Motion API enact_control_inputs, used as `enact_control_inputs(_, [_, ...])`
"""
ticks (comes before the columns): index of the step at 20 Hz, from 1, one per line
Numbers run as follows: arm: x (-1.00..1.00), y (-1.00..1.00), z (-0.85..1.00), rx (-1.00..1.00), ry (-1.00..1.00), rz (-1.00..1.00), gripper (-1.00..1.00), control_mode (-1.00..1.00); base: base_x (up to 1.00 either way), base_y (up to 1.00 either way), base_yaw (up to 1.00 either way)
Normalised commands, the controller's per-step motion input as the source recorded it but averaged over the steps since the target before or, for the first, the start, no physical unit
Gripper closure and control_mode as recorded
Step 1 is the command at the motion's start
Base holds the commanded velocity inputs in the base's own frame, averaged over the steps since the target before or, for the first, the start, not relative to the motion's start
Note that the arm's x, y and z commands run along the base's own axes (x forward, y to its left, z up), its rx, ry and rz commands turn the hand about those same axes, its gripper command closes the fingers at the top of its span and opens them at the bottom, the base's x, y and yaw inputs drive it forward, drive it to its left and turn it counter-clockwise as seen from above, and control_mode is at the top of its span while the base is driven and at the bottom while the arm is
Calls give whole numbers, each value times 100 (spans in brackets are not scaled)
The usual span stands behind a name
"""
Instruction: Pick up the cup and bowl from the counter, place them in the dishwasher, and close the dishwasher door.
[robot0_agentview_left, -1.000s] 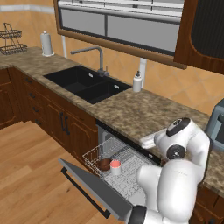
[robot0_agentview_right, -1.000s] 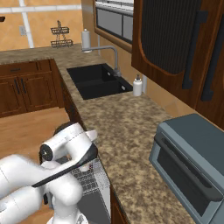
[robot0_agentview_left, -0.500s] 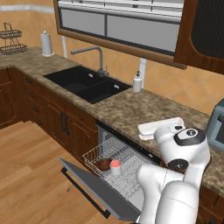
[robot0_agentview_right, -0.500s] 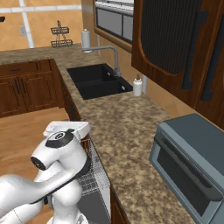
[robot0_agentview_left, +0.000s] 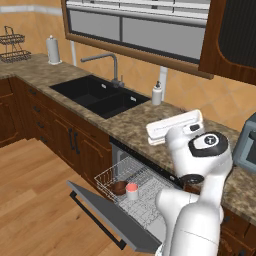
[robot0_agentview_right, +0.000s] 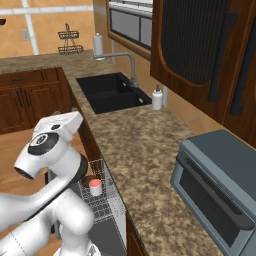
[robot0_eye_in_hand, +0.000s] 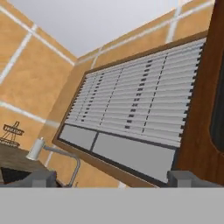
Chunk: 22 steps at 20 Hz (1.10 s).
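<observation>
A: Nearest thing first?
B: The flat dark grey pull-down dishwasher door with a black bar handle (robot0_agentview_left: 107, 217), hanging open low in front of the robot in the left base view.

A: And behind it?
B: The built-in dishwasher with a white wire rack (robot0_agentview_left: 131, 187). The rack sits out over the door. In it, the small round dark reddish-brown bowl (robot0_agentview_left: 119, 187) and the small white cylindrical cup with a pinkish-red inside (robot0_agentview_left: 131, 191), upright, just beside each other, bowl on the left. The right base view shows both too, cup (robot0_agentview_right: 95, 187) nearer the camera, bowl (robot0_agentview_right: 88, 180) behind it.

A: Fingers?
B: The two small dark fingers (robot0_eye_in_hand: 42, 179) stand wide apart at the bottom of the hand view, released, nothing between them. The hand points up at a slatted window blind in a dark wooden frame (robot0_eye_in_hand: 135, 118).

A: The worktop?
B: The long speckled brown-grey granite worktop (robot0_agentview_left: 130, 122) runs over the dishwasher and the dark wooden cabinets (robot0_agentview_left: 60, 132). A grey toaster oven (robot0_agentview_right: 220, 192) is on it at the right.

A: Further back?
B: A black double sink (robot0_agentview_left: 100, 95) with a grey curved tap (robot0_agentview_left: 107, 65), a white soap dispenser bottle (robot0_agentview_left: 157, 93) just right of it. Farthest, a white paper towel roll (robot0_agentview_left: 52, 50) and a black wire rack stand (robot0_agentview_left: 12, 47) in the corner.
</observation>
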Motion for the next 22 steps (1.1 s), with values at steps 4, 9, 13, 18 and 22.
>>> enact_control_inputs(4, [0,-14,71,-92,0,-15,-100,-100,0,0,0])
enact_control_inputs(9, [0,-24,34,-100,0,-16,-100,-100,0,0,0])
enact_control_inputs(13, [0,-45,4,-100,3,-23,-100,-100,0,0,0])
enact_control_inputs(18, [-2,-52,0,-100,0,-37,-100,-100,0,0,0])
enact_control_inputs(22, [-6,-53,0,-100,0,-40,-100,-100,0,0,0])
